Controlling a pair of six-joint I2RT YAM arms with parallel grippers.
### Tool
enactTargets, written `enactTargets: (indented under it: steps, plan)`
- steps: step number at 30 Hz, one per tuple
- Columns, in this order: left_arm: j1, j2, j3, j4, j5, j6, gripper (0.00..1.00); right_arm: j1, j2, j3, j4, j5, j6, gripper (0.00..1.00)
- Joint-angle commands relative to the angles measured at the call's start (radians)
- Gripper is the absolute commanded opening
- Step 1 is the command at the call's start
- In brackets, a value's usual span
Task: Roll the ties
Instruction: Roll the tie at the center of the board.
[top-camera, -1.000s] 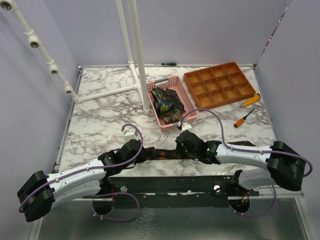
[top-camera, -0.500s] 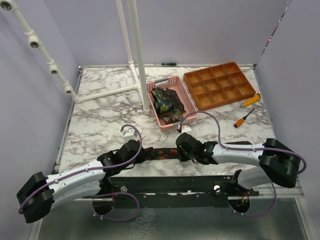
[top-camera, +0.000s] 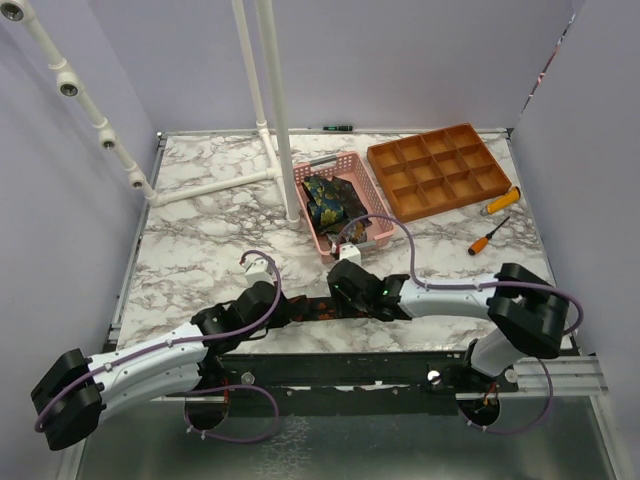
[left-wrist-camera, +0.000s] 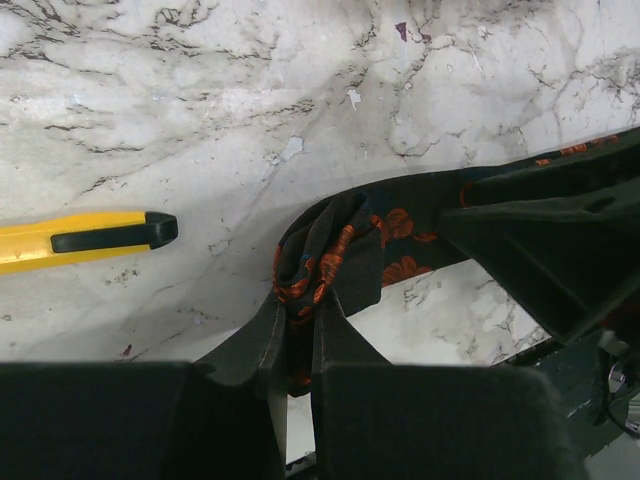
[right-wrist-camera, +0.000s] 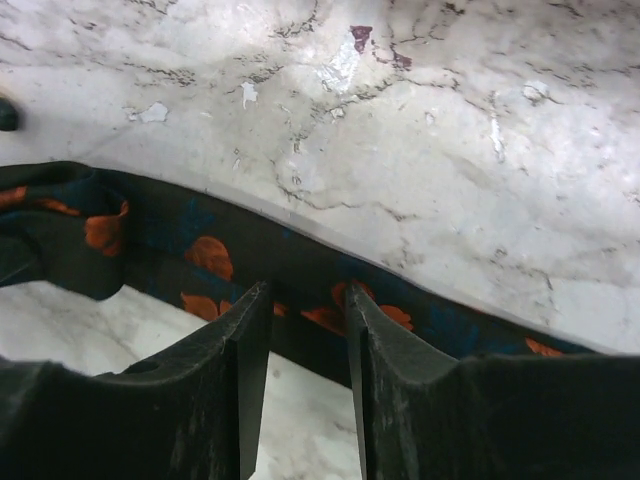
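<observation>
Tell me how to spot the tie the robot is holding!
Look at the near edge of the marble table, in front of the pink basket. A long dark tie lies there, bunched in the left gripper. It has orange-red flowers; the ties in the basket are yellow, green and blue.

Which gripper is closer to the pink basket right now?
Right. The right gripper sits just on the near side of the pink basket, over the flowered tie. The left gripper is farther left, toward the near edge, pinching that tie.
</observation>
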Motion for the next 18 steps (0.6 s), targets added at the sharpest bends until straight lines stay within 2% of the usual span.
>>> enactTargets:
  steps: [1,4,9,18]
  plan:
    - [0.003,-0.035,-0.022,0.001,0.019,0.0,0.0,0.022,0.102,0.063,-0.059,0.043,-0.022,0.36]
    - [0.003,-0.024,-0.02,0.001,0.025,0.003,0.0,0.036,0.119,0.069,-0.069,0.042,-0.021,0.26]
    - [0.003,0.0,-0.02,0.001,0.027,0.005,0.0,0.041,0.107,0.064,-0.089,0.049,-0.01,0.01]
    - [0.003,-0.031,-0.021,0.002,0.026,0.013,0.0,0.047,-0.032,0.017,-0.082,0.032,-0.007,0.0]
